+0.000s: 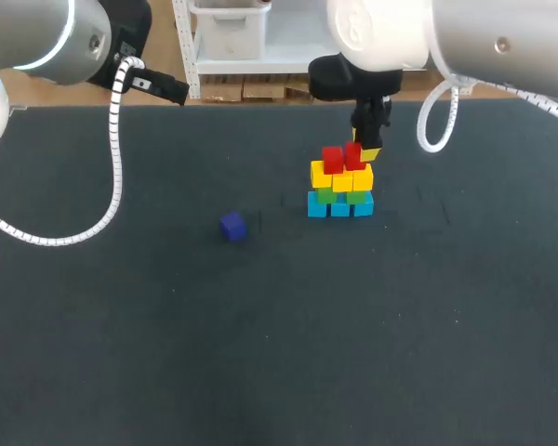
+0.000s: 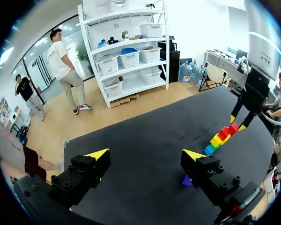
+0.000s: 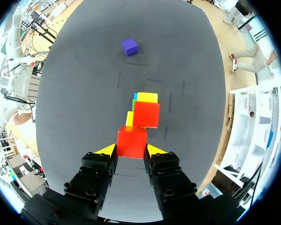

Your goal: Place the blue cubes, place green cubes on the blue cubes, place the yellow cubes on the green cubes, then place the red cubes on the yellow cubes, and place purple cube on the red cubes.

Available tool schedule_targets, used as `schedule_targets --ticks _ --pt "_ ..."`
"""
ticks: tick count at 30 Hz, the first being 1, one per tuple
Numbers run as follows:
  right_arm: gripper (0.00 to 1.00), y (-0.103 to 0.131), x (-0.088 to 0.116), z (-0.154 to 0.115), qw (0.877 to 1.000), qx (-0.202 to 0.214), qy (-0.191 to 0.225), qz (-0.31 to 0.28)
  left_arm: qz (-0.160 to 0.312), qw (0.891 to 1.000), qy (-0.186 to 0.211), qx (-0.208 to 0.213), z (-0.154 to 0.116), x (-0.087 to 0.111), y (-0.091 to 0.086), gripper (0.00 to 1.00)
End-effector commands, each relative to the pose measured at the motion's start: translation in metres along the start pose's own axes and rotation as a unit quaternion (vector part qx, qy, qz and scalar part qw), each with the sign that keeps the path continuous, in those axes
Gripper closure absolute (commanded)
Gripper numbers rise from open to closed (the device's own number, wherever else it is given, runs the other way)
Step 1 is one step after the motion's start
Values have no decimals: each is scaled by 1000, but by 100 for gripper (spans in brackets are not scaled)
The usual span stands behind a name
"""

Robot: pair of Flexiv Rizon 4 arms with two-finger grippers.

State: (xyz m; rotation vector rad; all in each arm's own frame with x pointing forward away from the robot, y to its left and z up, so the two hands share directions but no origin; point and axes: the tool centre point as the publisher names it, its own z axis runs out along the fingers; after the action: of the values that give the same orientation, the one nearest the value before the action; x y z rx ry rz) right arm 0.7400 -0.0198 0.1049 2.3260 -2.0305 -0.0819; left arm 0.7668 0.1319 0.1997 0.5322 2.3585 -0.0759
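Red cube (image 3: pixel 132 144): bright, plain-faced, square-edged

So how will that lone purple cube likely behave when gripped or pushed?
The purple cube looks rigid and flat-faced, so it should slide rather than roll. It is small, so probably light. It sits apart from the stack, so nudging it likely disturbs nothing.

Robotics lab, by the look. Left arm (image 1: pixel 37 37) and right arm (image 1: pixel 484 42) hang over a dark table (image 1: pixel 279 353); coloured cubes (image 1: pixel 340 186) stacked near its far edge.
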Motion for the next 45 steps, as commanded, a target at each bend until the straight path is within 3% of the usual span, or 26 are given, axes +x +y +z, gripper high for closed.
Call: schedule_targets --ticks 1,27,45 --pt "100 -5 0 2 1000 -7 0 0 2 1000 0 3 0 0 2 0" --pt "100 0 -1 10 1000 -22 1 -2 2 1000 0 3 0 0 2 0" --pt "85 0 -1 10 1000 -25 -3 -1 2 1000 0 3 0 0 2 0"
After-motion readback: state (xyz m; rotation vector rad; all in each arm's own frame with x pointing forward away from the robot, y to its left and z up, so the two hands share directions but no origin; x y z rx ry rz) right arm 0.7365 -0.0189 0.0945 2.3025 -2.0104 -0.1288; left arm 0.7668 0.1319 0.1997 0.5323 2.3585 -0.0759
